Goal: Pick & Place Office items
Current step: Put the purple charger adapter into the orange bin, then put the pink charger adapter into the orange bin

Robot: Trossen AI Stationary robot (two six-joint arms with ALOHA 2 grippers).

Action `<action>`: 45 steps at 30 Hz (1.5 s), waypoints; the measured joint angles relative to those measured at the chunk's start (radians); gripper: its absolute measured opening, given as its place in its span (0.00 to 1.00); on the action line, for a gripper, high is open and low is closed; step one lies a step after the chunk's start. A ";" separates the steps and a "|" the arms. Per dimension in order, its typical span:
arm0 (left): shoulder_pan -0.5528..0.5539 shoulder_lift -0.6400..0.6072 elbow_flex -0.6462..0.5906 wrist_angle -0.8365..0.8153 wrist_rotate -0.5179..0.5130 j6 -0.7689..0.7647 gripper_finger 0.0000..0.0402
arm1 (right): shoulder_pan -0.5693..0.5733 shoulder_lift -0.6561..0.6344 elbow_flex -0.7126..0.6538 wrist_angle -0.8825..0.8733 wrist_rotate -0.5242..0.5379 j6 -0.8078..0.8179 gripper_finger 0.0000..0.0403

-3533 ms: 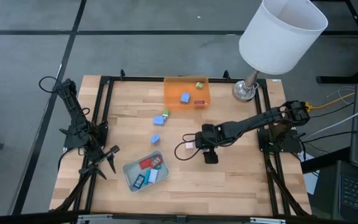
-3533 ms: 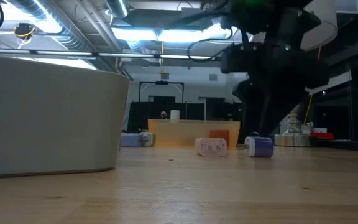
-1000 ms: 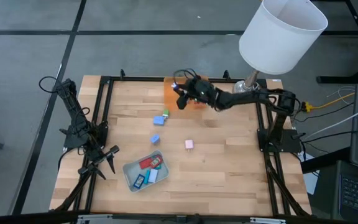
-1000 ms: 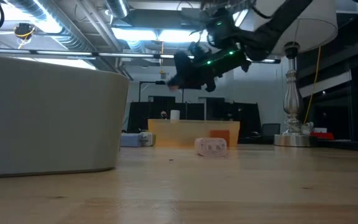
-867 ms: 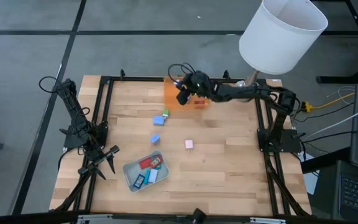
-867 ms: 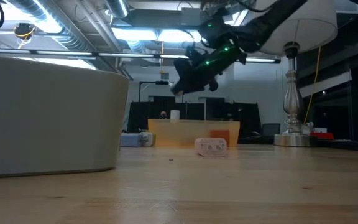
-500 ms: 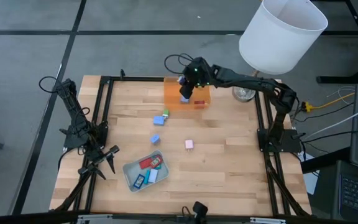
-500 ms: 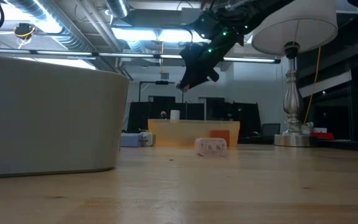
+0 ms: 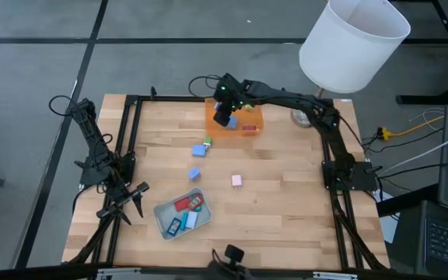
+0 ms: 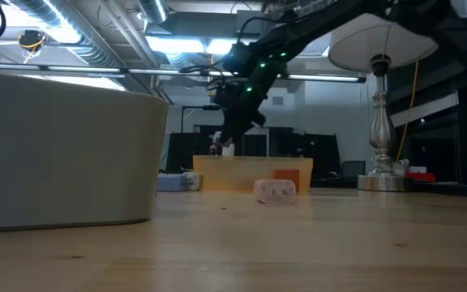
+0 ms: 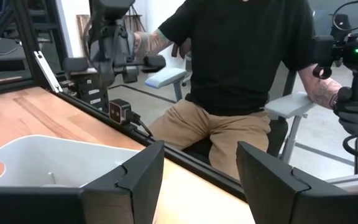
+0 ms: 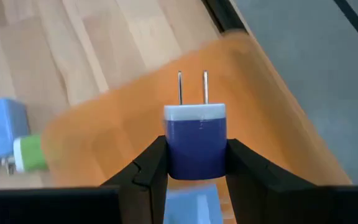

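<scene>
My right gripper (image 9: 223,117) hangs over the left part of the translucent orange tray (image 9: 253,119), shut on a purple plug block (image 12: 194,134) with two metal prongs (image 12: 192,87). A green, a red and a blue piece lie in that tray. On the table lie a blue-green block (image 9: 201,148), a blue block (image 9: 194,173) and a pink block (image 9: 237,180). The pale grey tray (image 9: 164,214) holds red and blue flat pieces. My left gripper (image 9: 134,199) waits open beside the grey tray's left side. My right gripper pinches the purple block's two opposite sides (image 12: 174,158) between its two fingers. The fingers (image 10: 221,146) slant down from above. The prongs point away from the gripper, and the block is lifted clear above the orange tray.
A lamp with a white shade (image 9: 352,43) stands at the far right corner on its metal base (image 9: 305,115). Black frame rails (image 9: 134,148) run along the table's sides. A seated person (image 11: 241,56) is beyond the table's near edge.
My right gripper has shut on the purple block, swung toward the table's left over the orange tray, tipped to point more downward, and come down toward the tray's left part. The block has gone from the table into the hold.
</scene>
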 joint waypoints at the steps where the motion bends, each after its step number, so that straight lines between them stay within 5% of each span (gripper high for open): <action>1: 0.000 0.000 0.000 0.000 0.000 -0.001 0.49 | 0.000 0.026 0.040 -0.025 -0.004 -0.004 0.31; 11: 0.000 0.000 0.000 0.000 0.003 -0.008 0.48 | 0.000 0.239 0.328 -0.285 0.009 -0.040 0.31; 28: 0.000 0.000 0.000 0.000 0.007 -0.023 0.49 | -0.003 0.241 0.341 -0.309 0.019 -0.052 0.31; 36: 0.000 0.000 0.000 0.000 0.007 -0.024 0.48 | -0.002 0.241 0.341 -0.308 0.040 -0.053 0.67; 41: 0.000 0.000 0.000 0.000 0.007 -0.024 0.48 | -0.002 0.241 0.340 -0.308 0.068 -0.052 0.68; 45: 0.000 0.000 0.000 0.000 0.007 -0.035 0.49 | -0.001 0.230 0.339 -0.319 -0.015 -0.052 0.64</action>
